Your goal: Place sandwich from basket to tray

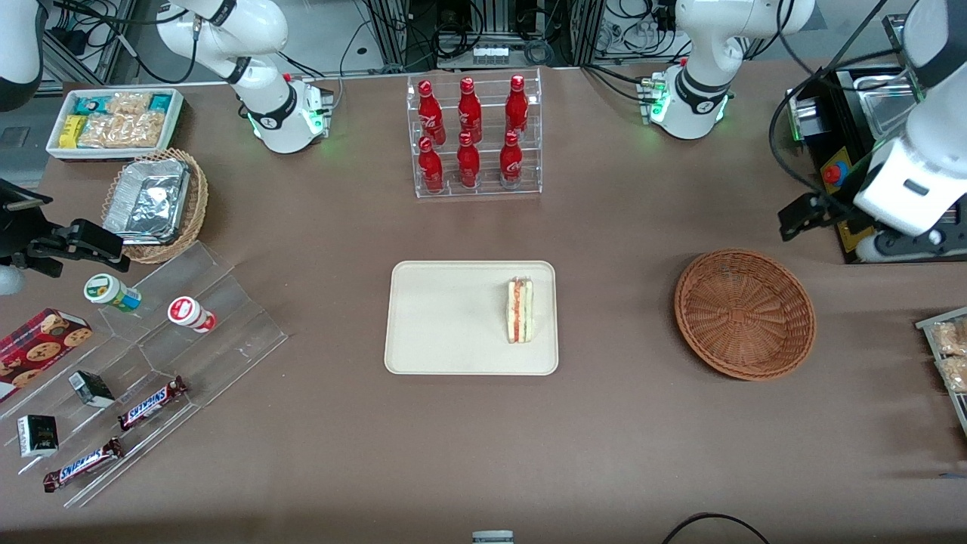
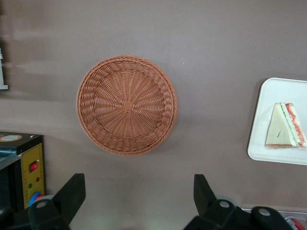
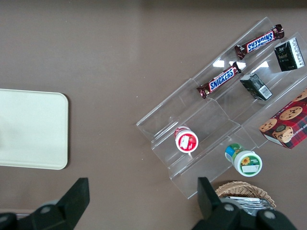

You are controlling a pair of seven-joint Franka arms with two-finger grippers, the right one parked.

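On the tray (image 1: 453, 332) lies the sandwich (image 1: 520, 310); gripper (image 2: 139, 201) spread wide.

The basket (image 1: 745, 313) is reddish-brown woven wicker, ribbed and rough. The tray (image 1: 446, 317) looks like smooth matt cream plastic. The sandwich (image 1: 520, 310) shows soft pale bread under what seems a clear glossy wrap. The table (image 1: 604, 423) has a matt brown covering. The end effector (image 2: 136, 201), near the basket, has matt black fingers (image 2: 72, 194), spread apart

Reddish-brown woven basket (image 1: 744, 313); cream tray (image 1: 446, 317); white sandwich (image 1: 520, 310), red-green, perhaps orange, filling; black tool (image 2: 139, 199).
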